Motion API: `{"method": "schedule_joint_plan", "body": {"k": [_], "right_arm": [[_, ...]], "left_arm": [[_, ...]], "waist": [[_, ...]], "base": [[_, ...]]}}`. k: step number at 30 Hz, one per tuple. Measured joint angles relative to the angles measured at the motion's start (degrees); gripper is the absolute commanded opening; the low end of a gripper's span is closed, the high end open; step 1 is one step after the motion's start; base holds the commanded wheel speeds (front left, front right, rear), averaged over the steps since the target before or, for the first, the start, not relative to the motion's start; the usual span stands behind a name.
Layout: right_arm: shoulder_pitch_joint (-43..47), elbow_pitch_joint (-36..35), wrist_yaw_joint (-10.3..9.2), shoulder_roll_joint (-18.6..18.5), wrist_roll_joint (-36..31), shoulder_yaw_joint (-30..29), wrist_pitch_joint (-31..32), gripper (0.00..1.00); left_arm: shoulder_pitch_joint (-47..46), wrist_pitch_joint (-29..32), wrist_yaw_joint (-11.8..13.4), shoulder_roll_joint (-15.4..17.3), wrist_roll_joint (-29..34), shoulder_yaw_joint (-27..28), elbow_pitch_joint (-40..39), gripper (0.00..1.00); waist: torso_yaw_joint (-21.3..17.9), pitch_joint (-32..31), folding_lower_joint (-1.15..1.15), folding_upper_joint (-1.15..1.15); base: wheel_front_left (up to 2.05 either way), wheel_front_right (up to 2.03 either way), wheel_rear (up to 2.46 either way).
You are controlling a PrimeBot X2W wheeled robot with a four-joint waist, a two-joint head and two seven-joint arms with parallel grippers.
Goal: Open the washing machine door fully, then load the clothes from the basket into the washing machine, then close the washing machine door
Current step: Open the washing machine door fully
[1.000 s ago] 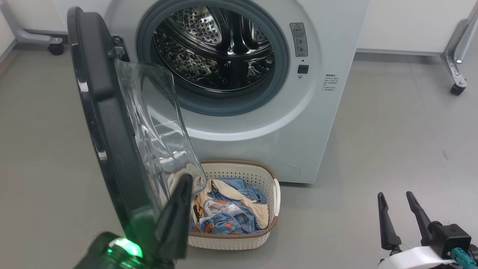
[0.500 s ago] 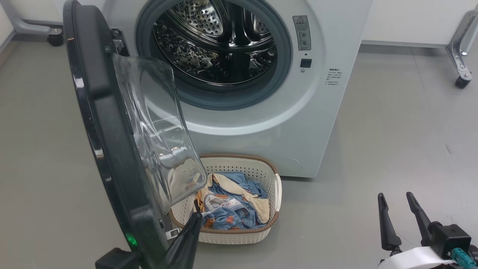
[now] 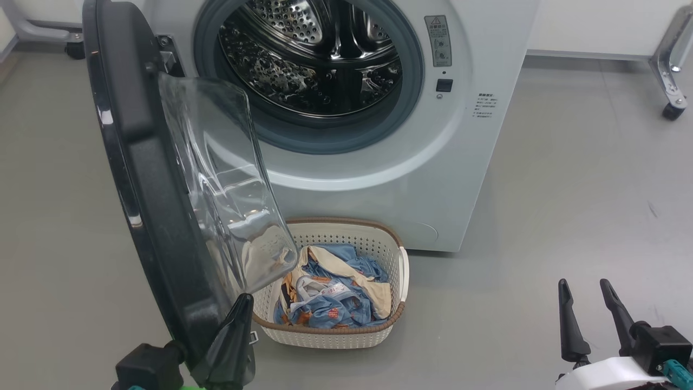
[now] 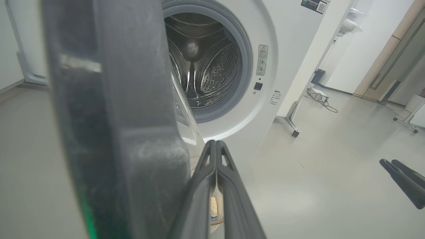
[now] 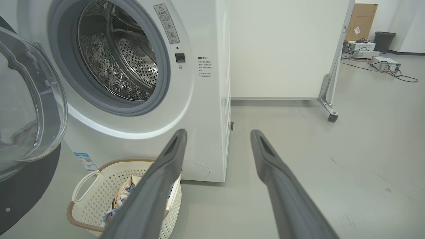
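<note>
While my left gripper (image 4: 215,143) is pinched completely shut with nothing in it, tucked just beside the bottom inner edge of the washing machine door (image 3: 146,179), I honestly can't tell if it's touching the rim or not. The door stands out roughly edge-on from the washing machine (image 3: 433,179), so I'd say it's not fully open yet.

Big worry: two closed fingers make a skinny pusher, so they could skid off that glossy rim or ride up onto the glass bowl, and then the door might drift back toward the drum (image 3: 303,70).

Other worry: the glass bulge hangs over the left end of the basket (image 3: 346,338), which sits on the floor right in front of the machine with the clothes (image 3: 330,314) heaped inside. Reach in from that side and I bump the door.

My right gripper (image 3: 583,283) is spread wide and empty, low on the right, well apart from everything.
</note>
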Motion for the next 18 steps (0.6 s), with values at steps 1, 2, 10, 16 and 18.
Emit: {"method": "schedule_joint_plan", "body": {"k": [1,2,10,16,18], "right_arm": [[0.0,0.0,0.01,0.0,0.0,-0.1,0.0,1.00],[0.0,0.0,0.01,0.0,0.0,-0.1,0.0,1.00],[-0.1,-0.1,0.41,0.1,-0.5,-0.5,0.0,1.00],[-0.1,-0.1,0.53,0.2,-0.5,-1.0,0.0,1.00],[-0.1,-0.1,0.63,0.3,-0.5,-1.2,0.0,1.00]], "left_arm": [[-0.1,0.0,0.5,0.0,0.4,0.3,0.2,0.00],[-0.2,0.0,0.8,0.0,0.6,0.7,0.3,0.00],[-0.9,-0.1,2.5,-0.8,0.5,3.5,0.5,0.00],[-1.5,-0.1,3.0,-0.9,0.5,4.2,0.7,0.00],[-1.7,-0.1,3.1,-0.9,0.5,4.2,0.7,0.00]], "waist": [[0.2,0.1,0.00,0.00],[0.3,0.2,0.00,0.00],[2.5,1.0,0.00,0.00],[4.4,1.6,0.00,0.00],[5.2,1.8,0.00,0.00]], "base": [[0.00,0.00,0.00],[0.00,0.00,0.00],[0.00,0.00,0.00],[0.00,0.00,0.00],[0.00,0.00,0.00]]}}
